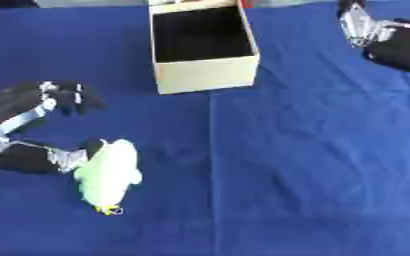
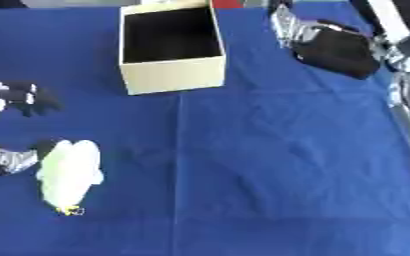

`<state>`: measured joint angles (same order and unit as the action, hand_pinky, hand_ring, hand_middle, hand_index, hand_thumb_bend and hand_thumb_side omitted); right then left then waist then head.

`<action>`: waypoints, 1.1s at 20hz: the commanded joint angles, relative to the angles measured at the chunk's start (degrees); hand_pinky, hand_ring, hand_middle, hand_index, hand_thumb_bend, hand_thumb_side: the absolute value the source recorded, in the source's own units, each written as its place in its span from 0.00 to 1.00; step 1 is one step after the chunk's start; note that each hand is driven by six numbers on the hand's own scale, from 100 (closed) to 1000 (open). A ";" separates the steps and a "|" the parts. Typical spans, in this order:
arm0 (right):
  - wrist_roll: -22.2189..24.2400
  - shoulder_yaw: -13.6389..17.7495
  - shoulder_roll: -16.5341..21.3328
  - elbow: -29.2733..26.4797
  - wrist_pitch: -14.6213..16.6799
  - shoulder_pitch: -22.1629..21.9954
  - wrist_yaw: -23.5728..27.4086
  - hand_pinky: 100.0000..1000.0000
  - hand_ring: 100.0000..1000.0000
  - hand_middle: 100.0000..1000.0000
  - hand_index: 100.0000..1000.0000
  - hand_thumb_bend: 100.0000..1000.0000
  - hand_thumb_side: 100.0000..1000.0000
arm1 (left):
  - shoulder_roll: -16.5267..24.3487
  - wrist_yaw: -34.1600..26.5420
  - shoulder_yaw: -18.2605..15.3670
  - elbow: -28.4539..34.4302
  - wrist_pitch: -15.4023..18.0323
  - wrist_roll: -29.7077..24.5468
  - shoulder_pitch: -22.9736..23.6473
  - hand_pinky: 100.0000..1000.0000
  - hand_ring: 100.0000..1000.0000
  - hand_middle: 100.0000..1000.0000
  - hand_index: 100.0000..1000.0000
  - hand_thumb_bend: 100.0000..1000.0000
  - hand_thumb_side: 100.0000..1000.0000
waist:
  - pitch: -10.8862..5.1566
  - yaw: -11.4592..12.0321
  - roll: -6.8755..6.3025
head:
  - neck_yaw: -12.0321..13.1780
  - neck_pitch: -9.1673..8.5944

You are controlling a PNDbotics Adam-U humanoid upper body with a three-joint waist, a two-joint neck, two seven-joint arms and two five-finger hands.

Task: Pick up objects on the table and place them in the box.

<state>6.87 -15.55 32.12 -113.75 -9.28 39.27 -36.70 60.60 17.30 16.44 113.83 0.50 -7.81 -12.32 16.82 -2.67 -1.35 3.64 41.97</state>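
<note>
Now your left robot hand (image 1: 47, 130) sits at the left edge of the frame, fingers and thumb spread apart, the thumb touching the pale green toy (image 1: 109, 174) lying on the blue table (image 1: 313, 165). Your right robot hand (image 2: 331, 47) hovers upper right, fingers hidden. Between them, top centre, stands the open box (image 1: 204, 47).

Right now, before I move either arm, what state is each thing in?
box: upright, open at the top, nothing visible inside.
pale green toy: lying on the blue cloth, outside the box, not lifted.
left hand: open beside the toy, thumb and fingers spread; one digit touches the toy's left side.
right hand: idle near the far right edge, right of the box, holding nothing; finger pose unclear.
blue cloth: spread flat, lightly creased.
</note>
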 commanded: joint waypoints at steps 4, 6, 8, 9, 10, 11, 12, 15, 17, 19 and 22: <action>-0.26 0.66 1.35 -0.85 -0.14 0.55 -0.27 0.92 0.88 0.79 0.88 0.00 0.64 | 0.02 0.92 0.23 0.76 -1.61 0.38 -0.82 0.55 0.64 0.71 0.81 0.18 0.54 | -1.42 0.12 -0.07 | -0.07 1.63; -0.25 0.69 1.26 -0.85 -0.18 0.51 -0.32 0.92 0.88 0.79 0.88 0.00 0.64 | -0.32 1.01 0.58 0.76 -1.73 -0.14 -1.20 0.55 0.64 0.72 0.81 0.18 0.55 | -1.53 0.15 -0.06 | -0.01 2.01; -0.23 0.66 1.23 -0.85 -0.11 0.45 -0.34 0.92 0.88 0.79 0.88 0.00 0.63 | -0.55 1.03 0.94 0.76 -2.00 -0.94 -1.48 0.56 0.65 0.72 0.82 0.20 0.55 | -1.68 0.25 -0.12 | -0.02 2.11; -0.21 0.66 1.20 -0.85 -0.08 0.38 -0.35 0.92 0.88 0.79 0.88 0.00 0.63 | -0.67 0.99 1.14 0.76 -2.08 -1.37 -1.64 0.56 0.66 0.73 0.82 0.22 0.55 | -1.79 0.32 -0.16 | -0.05 2.13; -0.19 0.64 1.15 -0.85 -0.05 0.33 -0.35 0.92 0.88 0.79 0.88 0.00 0.63 | -0.83 0.98 1.42 0.76 -2.15 -1.94 -1.86 0.57 0.66 0.73 0.83 0.23 0.55 | -1.91 0.39 -0.22 | -0.09 2.14; -0.17 0.61 1.07 -0.85 0.00 0.29 -0.35 0.92 0.88 0.79 0.88 0.00 0.63 | -0.97 1.08 1.67 0.76 -2.31 -2.66 -2.10 0.58 0.68 0.75 0.84 0.28 0.53 | -2.01 0.43 -0.26 | -0.10 2.14; -0.12 0.55 0.99 -0.85 0.04 0.27 -0.33 0.92 0.88 0.79 0.88 0.00 0.63 | -1.17 1.34 1.90 0.76 -2.57 -3.56 -2.40 0.58 0.69 0.75 0.84 0.31 0.52 | -2.12 0.43 -0.28 | -0.10 2.14; 0.02 0.52 0.96 -0.85 0.02 0.13 -0.32 0.92 0.88 0.79 0.88 0.00 0.63 | -1.76 2.49 2.66 0.76 -3.10 -7.08 -3.26 0.61 0.72 0.77 0.85 0.45 0.43 | -2.34 0.31 -0.27 | -0.08 2.14; 0.07 0.50 0.93 -0.85 0.00 0.07 -0.27 0.92 0.88 0.79 0.88 0.00 0.64 | -2.04 2.94 3.04 0.76 -3.06 -9.41 -3.80 0.62 0.74 0.77 0.86 0.51 0.40 | -2.38 0.24 -0.25 | -0.10 2.14; 0.10 0.46 0.88 -0.85 -0.01 0.04 -0.20 0.92 0.88 0.79 0.88 0.00 0.64 | -2.20 3.10 3.30 0.76 -2.39 -11.21 -4.11 0.63 0.75 0.78 0.86 0.54 0.39 | -2.36 0.20 -0.24 | -0.17 2.14; 0.10 0.43 0.94 -0.85 -0.03 0.05 -0.10 0.92 0.88 0.79 0.88 0.00 0.64 | -2.23 3.38 3.18 0.76 -1.09 -12.79 -4.06 0.64 0.76 0.79 0.86 0.57 0.37 | -2.26 0.22 -0.20 | -0.37 2.14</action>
<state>6.82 -15.55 32.11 -113.75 -9.35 38.77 -36.71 57.46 20.44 19.98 113.83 -1.07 -19.80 -15.66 15.57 -2.44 -1.60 3.36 43.37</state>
